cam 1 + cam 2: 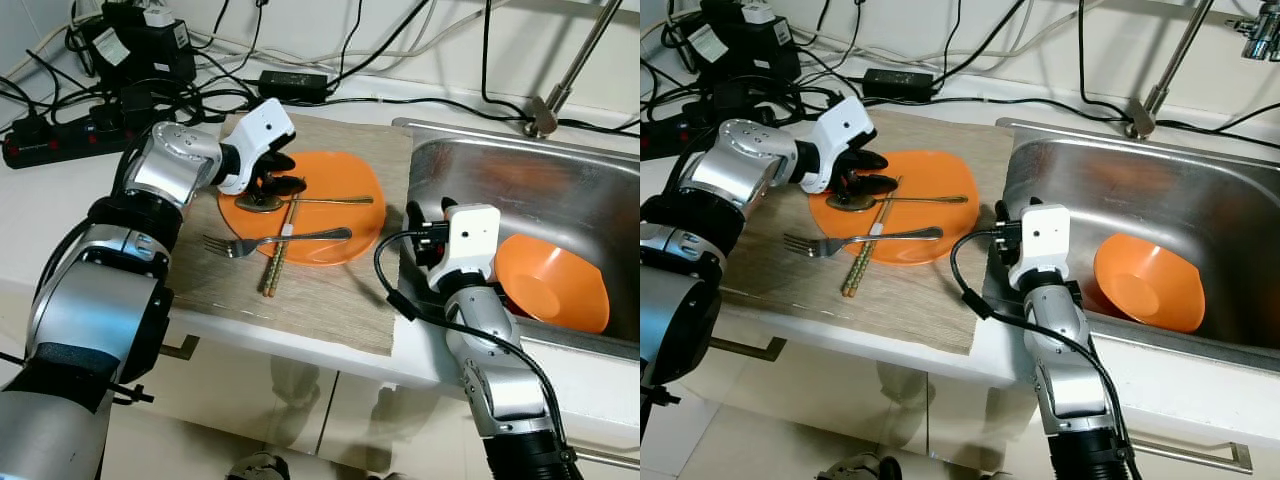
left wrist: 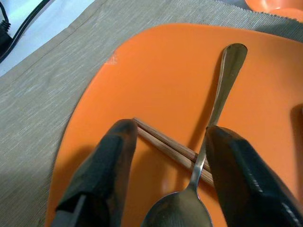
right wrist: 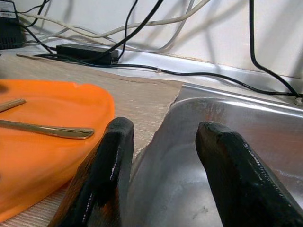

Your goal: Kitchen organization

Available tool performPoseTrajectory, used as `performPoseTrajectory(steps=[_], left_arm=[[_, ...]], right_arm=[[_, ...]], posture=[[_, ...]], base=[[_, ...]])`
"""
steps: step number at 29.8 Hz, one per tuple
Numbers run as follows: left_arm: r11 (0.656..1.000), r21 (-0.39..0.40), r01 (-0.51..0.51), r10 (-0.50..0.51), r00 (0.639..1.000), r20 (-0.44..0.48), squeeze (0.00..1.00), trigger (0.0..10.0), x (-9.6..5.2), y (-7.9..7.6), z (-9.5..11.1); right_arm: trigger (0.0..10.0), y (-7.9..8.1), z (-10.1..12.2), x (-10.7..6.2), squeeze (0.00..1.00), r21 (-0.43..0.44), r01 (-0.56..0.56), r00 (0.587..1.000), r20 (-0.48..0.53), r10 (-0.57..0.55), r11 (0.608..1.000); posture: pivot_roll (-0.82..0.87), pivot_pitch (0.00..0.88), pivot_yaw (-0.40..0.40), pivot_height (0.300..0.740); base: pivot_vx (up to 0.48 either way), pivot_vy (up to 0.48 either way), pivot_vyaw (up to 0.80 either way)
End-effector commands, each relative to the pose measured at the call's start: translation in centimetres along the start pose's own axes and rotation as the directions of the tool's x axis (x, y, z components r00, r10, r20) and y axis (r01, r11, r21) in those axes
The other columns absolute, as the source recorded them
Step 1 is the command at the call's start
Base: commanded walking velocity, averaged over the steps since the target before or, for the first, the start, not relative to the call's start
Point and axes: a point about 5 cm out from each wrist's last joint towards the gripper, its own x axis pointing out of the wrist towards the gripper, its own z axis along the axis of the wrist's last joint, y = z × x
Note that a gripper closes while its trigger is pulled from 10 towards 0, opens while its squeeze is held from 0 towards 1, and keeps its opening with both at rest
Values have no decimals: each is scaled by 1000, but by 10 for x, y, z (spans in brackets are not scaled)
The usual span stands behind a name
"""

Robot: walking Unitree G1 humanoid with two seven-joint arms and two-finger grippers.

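An orange plate (image 1: pixel 335 170) lies on a grey woven mat (image 1: pixel 330 300) on the counter. On the plate rest a spoon (image 1: pixel 335 200), a fork (image 1: pixel 290 240) and a pair of wooden chopsticks (image 1: pixel 277 258) that reach down onto the mat. My left gripper (image 1: pixel 278 183) is open and low over the plate's far left. Its fingers (image 2: pixel 113 156) straddle the spoon's neck (image 2: pixel 222 90) and the chopsticks' upper ends (image 2: pixel 165 146). At the left rim of the steel sink (image 1: pixel 520 160) my right gripper (image 1: pixel 425 225) stands open with nothing between its fingers (image 3: pixel 227 165). An orange bowl (image 1: pixel 555 285) lies tilted in the sink.
A black power strip (image 1: pixel 50 135), adapters and tangled cables (image 1: pixel 290 80) crowd the counter behind the mat. The faucet base (image 1: pixel 543 115) stands behind the sink. The counter's front edge runs just below the mat, with cabinet doors (image 1: pixel 300 400) beneath.
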Motion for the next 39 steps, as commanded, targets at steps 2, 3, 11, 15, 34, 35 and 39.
performPoseTrajectory(steps=[2, 3, 11, 15, 34, 35, 39], left_arm=[[1000, 31, 4, -3, 1000, -7, 1000, 10000, -4, 1, 1], [999, 50, 4, -3, 1000, -15, 1000, 10000, -6, 2, 0], [999, 47, -2, 3, 1000, -21, 0, 10000, -23, 5, -6], [999, 33, -23, 23, 1000, -11, 0, 10000, -33, 7, -8], [997, -32, -64, 63, 998, -31, 0, 10000, -54, -13, -19], [997, -34, -64, 62, 997, -41, 0, 10000, -54, -14, -21], [997, -45, -63, 60, 996, -63, 0, 10000, -53, -15, -27]], right_arm=[[10000, -2, 0, 0, 0, 3, 9, 1000, -5, -9, 1000], [10000, -1, 0, -1, 0, 4, 7, 1000, -6, -7, 1000], [10000, 1, -2, -2, 0, 10, 8, 1000, -11, -8, 1000], [10000, 3, -4, -3, 0, 14, 3, 1000, -17, -2, 1000], [10000, 10, -6, 2, 0, 22, -21, 1000, -18, 21, 1000], [10000, 10, -6, 2, 0, 22, -21, 1000, -18, 22, 1000], [10000, 10, -6, 2, 0, 21, -22, 1000, -17, 22, 1000]], posture=[[22, 23, -28, 740], [24, 24, -28, 740], [34, 32, -21, 740], [45, 33, -23, 740], [80, 19, -24, 740], [80, 19, -24, 740], [78, 22, -22, 740]], base=[[0, 0, 0], [0, 0, 0], [0, 0, 0], [0, 0, 0], [0, 0, 0], [0, 0, 0], [0, 0, 0]])
